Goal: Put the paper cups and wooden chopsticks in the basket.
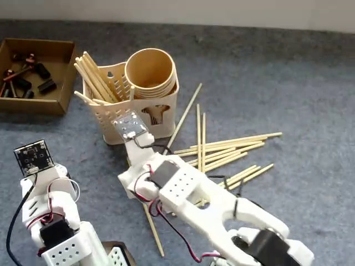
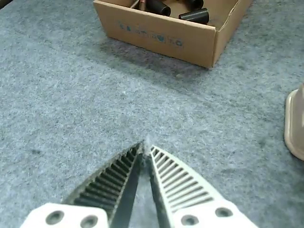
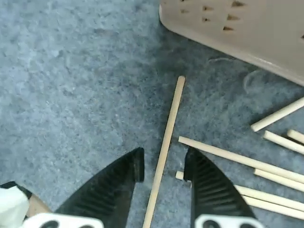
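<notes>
My right jaws, spread, straddle one loose chopstick [image 3: 171,118]; its long axis runs straight between them, far end pointing toward the basket [image 3: 247,28].

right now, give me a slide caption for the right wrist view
Open right gripper either side of one wooden chopstick on the grey carpet, basket just beyond.

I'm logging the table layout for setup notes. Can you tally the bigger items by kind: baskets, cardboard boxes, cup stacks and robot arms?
Basket: 1
Cardboard box: 1
Stack of paper cups: 1
Robot arms: 2, the left arm and the right arm
Total: 5
</notes>
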`<state>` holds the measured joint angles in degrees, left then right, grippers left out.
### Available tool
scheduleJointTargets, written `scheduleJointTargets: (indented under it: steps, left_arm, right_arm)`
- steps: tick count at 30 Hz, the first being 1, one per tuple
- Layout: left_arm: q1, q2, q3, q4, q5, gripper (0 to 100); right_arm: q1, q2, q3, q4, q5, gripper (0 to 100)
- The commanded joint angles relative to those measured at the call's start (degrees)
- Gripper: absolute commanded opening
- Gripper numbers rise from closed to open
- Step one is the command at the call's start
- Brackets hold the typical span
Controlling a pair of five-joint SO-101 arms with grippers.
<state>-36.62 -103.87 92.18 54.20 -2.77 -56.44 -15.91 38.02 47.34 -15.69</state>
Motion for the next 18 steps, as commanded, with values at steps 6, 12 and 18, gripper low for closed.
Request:
scheduleJointTargets:
  steps: [6,12,18]
  left_arm:
    - [-0.6,-0.6,-2.5,-1.3,0.3,1]
    - [-0.6,-0.6,-2.4,-1.2,0.3,1]
    - [-0.6,-0.6,-2.4,-1.2,0.3,1]
  right_arm:
    - [-0.7,13.9,-8.9,-2.9,-1.0,14.6]
    - [-0.6,21.8,-13.7,-2.9,-1.0,14.6]
    - [-0.6,26.3,-14.8,-2.9,-0.9,11.2]
